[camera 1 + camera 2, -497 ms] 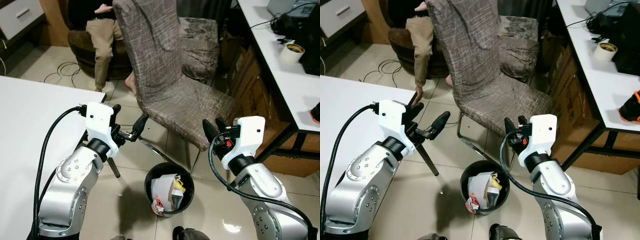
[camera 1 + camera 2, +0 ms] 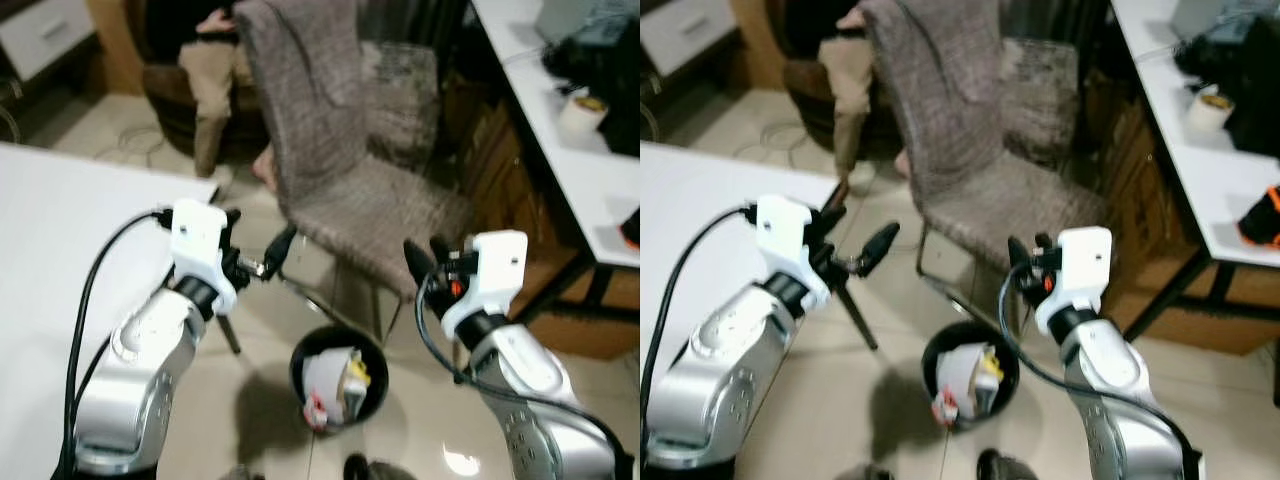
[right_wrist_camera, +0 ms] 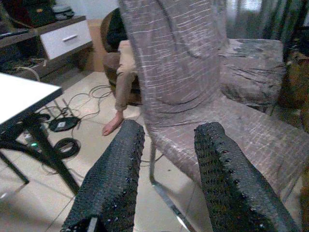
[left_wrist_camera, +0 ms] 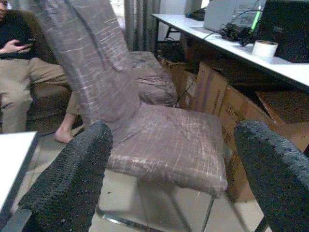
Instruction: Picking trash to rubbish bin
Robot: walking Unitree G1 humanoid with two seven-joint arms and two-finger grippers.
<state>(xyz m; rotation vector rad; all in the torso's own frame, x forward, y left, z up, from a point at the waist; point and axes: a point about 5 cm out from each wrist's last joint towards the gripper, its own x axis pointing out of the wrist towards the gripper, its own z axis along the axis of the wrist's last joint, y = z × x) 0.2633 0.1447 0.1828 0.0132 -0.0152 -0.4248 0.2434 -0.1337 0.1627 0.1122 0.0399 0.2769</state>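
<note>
A: We looked for writing first. On the trash (image 2: 335,385) in the bin (image 2: 372,352) we make out white, yellow and red scraps, but no lettering that we can read; the head views are blurred.

B: Pincers?

A: Left pincer (image 2: 258,245) is held up over the floor (image 2: 890,310) beside the white counter (image 2: 50,250), fingers spread wide and empty. Right pincer (image 2: 428,258) is raised in front of the chair (image 2: 350,190), fingers parted, also empty. The bin sits on the floor between and below the two arms, near the chair's legs.

B: Against half a second ago?

A: We log a slight whole-frame shift and more blur, so the camera moved. Both arms have moved a little too; bin and trash are unchanged. The seated person (image 2: 215,60) stays behind the chair.
</note>
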